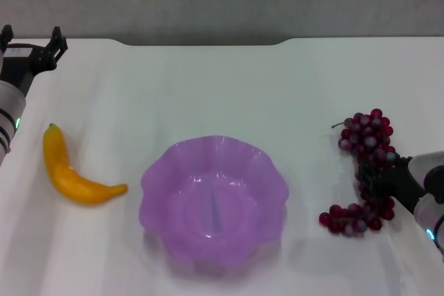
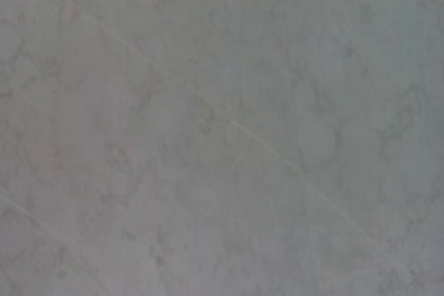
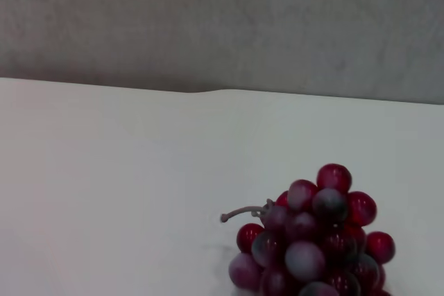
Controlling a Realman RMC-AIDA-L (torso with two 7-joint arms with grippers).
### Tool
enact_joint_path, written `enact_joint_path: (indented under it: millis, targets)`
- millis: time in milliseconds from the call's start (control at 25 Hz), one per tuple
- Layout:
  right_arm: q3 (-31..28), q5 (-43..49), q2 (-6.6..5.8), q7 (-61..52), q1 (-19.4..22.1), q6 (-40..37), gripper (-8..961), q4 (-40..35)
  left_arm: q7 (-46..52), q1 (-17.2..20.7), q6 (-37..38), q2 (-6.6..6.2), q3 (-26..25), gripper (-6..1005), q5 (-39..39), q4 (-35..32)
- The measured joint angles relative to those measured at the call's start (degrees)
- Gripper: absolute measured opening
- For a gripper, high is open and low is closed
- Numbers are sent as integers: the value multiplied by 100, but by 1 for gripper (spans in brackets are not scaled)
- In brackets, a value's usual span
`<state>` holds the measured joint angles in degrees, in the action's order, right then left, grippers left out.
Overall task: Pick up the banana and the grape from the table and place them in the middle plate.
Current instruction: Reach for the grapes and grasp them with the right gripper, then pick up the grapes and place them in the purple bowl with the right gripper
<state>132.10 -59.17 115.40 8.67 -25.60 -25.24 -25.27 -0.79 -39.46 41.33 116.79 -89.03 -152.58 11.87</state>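
Reaching in from the near right edge of the desk (image 1: pixel 229 81), the right pincer (image 1: pixel 378 175) is sitting right in the middle of the grape bunch (image 1: pixel 364 171), its dark body lying across the cluster; whether its fingers are apart or closed on the fruit, I cannot tell from here. The bunch is lying on the desk well to the right of the purple scalloped plate (image 1: pixel 267 164), stem (image 3: pixel 243 213) pointing to the left.

The risk I am seeing: grapes are round, glossy and loosely strung, so a grip on only a few berries could let the bunch slide out or swing on the way across, and a dangling tail could catch the plate's wavy rim and shove it.

Over on the left, the left pincer (image 1: pixel 33 41) is hovering near the far left corner with its prongs spread apart, holding nothing. The banana (image 1: pixel 69 175) is lying on the desk nearer to us than that pincer, clearly apart from it, just to the left of the plate, its tip close to the rim without touching. The plate is sitting empty.
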Motion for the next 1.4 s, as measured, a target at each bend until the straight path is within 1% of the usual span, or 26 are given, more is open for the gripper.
enact_joint_path:
  millis: [160,800,1160,1400]
  targets:
    - [-10,-1,0,-29,-7,-1,622,76,0,0,13,1,0,903,0,0]
    - [184,55,-3,-13,-39,-244,461,74,0,-29,9,2,0,903,0,0]
    - [237,55,-7,-7,-123,-384,413,125,0,-71,13,2,0,902,0,-7]
    - [397,70,4,-26,-130,-570,367,121,3,-65,32,1,-1,899,22,-3]
